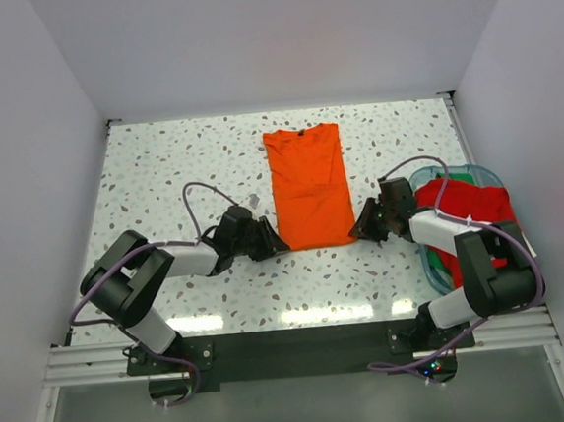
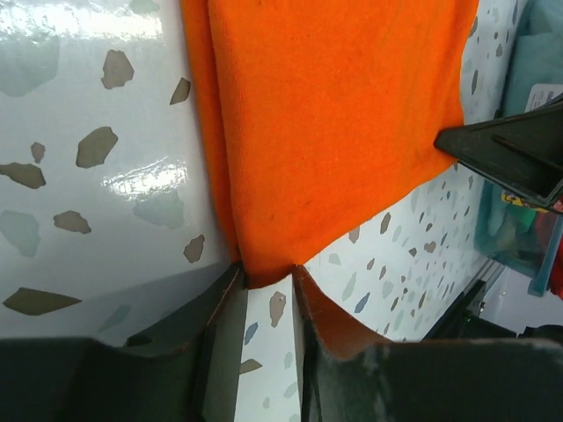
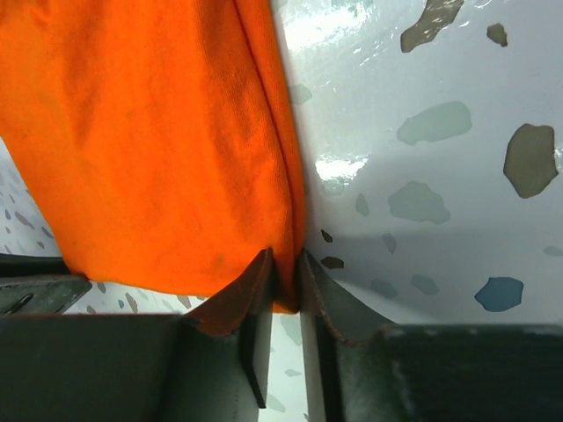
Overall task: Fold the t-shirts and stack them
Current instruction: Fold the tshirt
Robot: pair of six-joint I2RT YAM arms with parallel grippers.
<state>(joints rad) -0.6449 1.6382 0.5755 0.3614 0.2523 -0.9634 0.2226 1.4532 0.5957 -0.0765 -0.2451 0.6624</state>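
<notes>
The bright orange t-shirt lies flat on the speckled table, folded into a long strip with its collar at the far end. My left gripper is at its near left corner, the jaws holding that corner between their tips. My right gripper is at the near right corner, the jaws pinched narrowly on the folded edge. Both grippers sit low at the table. The deeper red t-shirt lies bunched in the bin at the right.
The clear teal-rimmed bin stands at the right edge beside my right arm, with green cloth under the red shirt. White walls close the table at the left, back and right. A small clear scrap lies left of the orange shirt.
</notes>
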